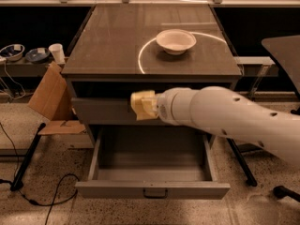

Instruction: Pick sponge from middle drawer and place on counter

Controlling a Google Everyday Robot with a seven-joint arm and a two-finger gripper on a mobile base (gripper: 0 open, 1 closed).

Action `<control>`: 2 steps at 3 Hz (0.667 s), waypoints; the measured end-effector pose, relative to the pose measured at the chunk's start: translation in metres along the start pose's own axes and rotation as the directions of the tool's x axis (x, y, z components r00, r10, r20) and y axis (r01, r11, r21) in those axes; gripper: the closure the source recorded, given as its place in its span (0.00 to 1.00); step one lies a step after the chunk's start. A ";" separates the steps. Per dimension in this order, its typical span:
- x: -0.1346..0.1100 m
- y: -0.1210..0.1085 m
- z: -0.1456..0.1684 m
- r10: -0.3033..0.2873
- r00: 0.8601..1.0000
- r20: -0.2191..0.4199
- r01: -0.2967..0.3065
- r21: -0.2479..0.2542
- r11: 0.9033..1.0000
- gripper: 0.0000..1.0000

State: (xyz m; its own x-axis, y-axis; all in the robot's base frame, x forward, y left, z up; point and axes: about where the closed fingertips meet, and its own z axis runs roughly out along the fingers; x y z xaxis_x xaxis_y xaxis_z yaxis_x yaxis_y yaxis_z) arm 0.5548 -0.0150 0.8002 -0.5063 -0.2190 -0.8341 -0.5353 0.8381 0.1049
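The middle drawer [152, 190] is pulled out, and its grey inside shows nothing lying in it. My white arm reaches in from the right. My gripper [151, 106] is at its tip, in front of the upper drawer [101, 111] and above the open drawer. It is shut on the pale-yellow sponge [142, 104], which is held in the air just below the counter's front edge. The counter [108, 46] is glossy grey-brown with a pale curved ring mark.
A white bowl [176, 40] stands on the counter at the back right. A cardboard piece [49, 97] leans against the cabinet's left side. A white cup [57, 53] and bowls sit on a low shelf at left. A dark table [283, 48] is at right. Cables lie on the floor at left.
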 end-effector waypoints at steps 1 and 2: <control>-0.045 -0.002 -0.007 -0.042 0.998 0.046 0.041 0.008 0.999 1.00; -0.085 -0.020 -0.017 -0.025 0.995 0.098 0.021 0.035 0.999 1.00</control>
State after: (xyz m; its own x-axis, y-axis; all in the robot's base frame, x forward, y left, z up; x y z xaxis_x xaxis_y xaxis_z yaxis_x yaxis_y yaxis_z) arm 0.5970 -0.0217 0.8784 -0.4245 -0.1899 -0.8853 -0.5220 0.8502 0.0679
